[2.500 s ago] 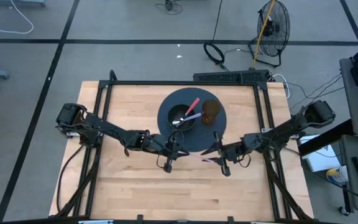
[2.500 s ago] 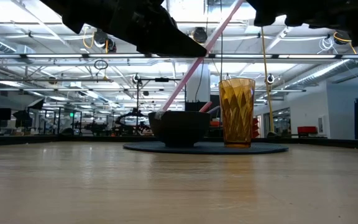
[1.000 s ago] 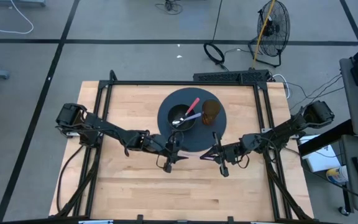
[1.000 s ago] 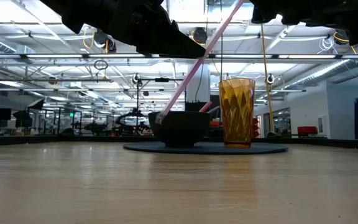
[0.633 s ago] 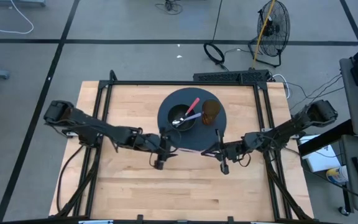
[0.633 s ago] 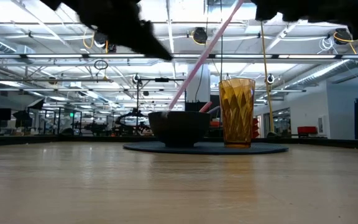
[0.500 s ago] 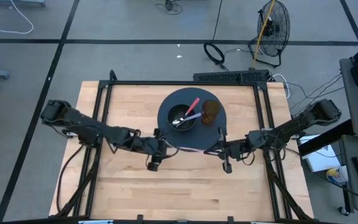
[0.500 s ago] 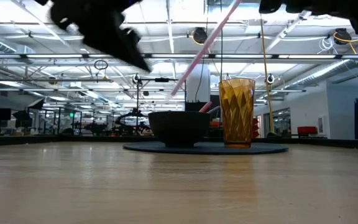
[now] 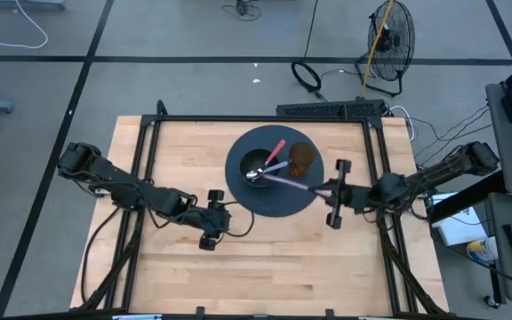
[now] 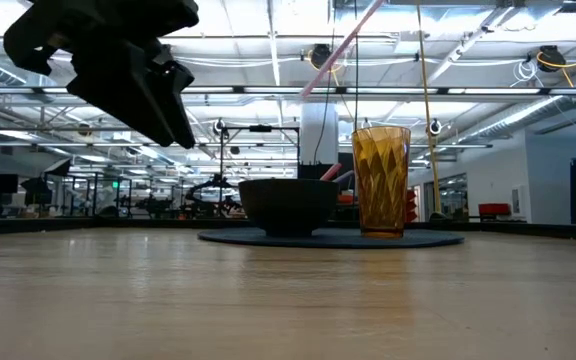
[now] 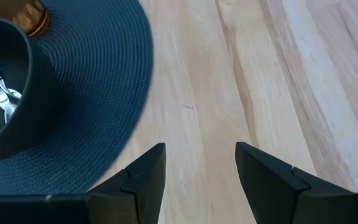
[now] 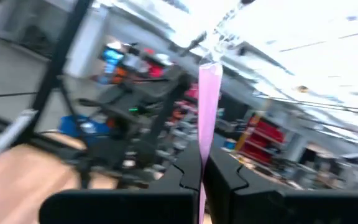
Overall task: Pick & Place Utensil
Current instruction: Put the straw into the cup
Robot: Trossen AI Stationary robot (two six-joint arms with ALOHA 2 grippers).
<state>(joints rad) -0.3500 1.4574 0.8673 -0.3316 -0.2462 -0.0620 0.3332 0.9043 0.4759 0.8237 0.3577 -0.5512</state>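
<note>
Right claw (image 9: pixel 334 192) is clamped on the pink utensil (image 9: pixel 284 182), lifted clear over the mat's (image 9: pixel 278 203) right edge. Looks like the pick is done and placing is left. Left claw (image 11: pixel 201 163) hangs open over the table (image 9: pixel 185 151), near left.

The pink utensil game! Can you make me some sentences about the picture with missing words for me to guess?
1. The right gripper is shut on a pale ____ utensil.
2. The amber cup stands on the round dark ____.
3. The black bowl sits ____ the cup on the placemat.
4. The left gripper is open over the bare ____ table.

Missing words: pink; placemat; beside; wooden
</note>
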